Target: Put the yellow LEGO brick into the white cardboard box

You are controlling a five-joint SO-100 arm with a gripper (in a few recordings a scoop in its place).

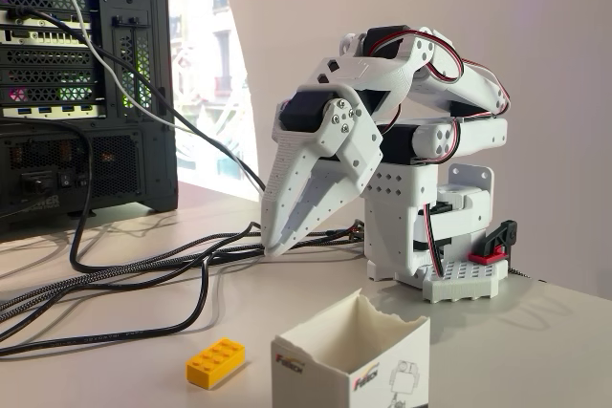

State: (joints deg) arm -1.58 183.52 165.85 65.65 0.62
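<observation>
Fixed view: the small open-topped white cardboard box (349, 360) with the torn rim is sitting at about 6 o'clock, showing red-and-black logo text I can't quite read plus a little robot drawing. The white plastic arm (411, 93) is folding over itself, gripper (274, 247) pointing down at the table with fingers pinched together, holding nothing. The small yellow studded plastic LEGO brick (215, 362) is lying at 7 o'clock, just left of the box.
</observation>
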